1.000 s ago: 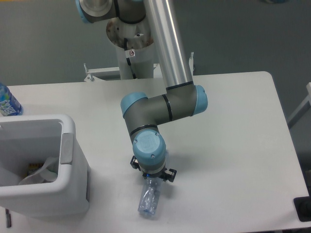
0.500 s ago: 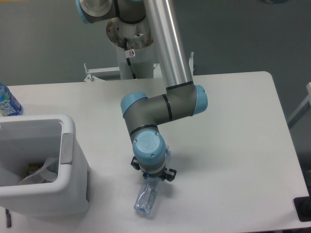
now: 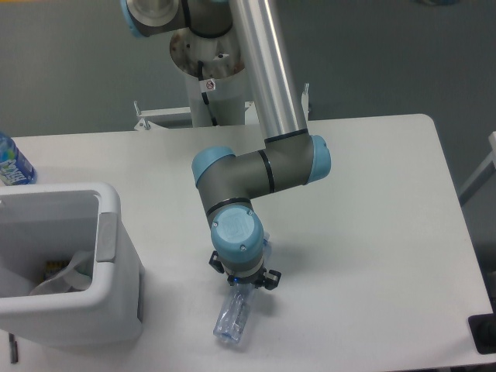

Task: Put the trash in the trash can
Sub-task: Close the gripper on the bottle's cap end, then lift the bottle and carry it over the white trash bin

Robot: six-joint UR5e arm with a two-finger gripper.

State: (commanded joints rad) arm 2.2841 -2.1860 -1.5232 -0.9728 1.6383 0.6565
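Since a second ago the crushed bottle (image 3: 231, 320) has swung: its far end, which pointed almost straight down the desk (image 3: 372, 232), now angles toward the lower left, and most of that turn happened early, with hardly any shift in the last half second. Arm and wrist sit in nearly the same spot throughout, so the bottle seems to have been turned or nudged by the gripper (image 3: 245, 288) at its upper end, not carried anywhere.

Right now the bottle lies near the front edge of the desk, its upper end tucked under the wrist. The fingers are hidden beneath the blue wrist cap; I cannot tell whether they are spread, closing, or already clamped on the bottle. Whether the bottle rests on the desk or is just lifted off it is also unclear from this angle.

The bin (image 3: 108, 232) stands at the left, well apart from the bottle, with something pale and crumpled inside (image 3: 66, 275), possibly the wrapper, though it is too indistinct to be sure. An uncrushed bottle (image 3: 11, 164) with a blue-green label sits at the far left edge, behind the bin.

My reading: the grasp on the bottle is being made or has just settled. Lifting and carrying it left over the rim is what remains.
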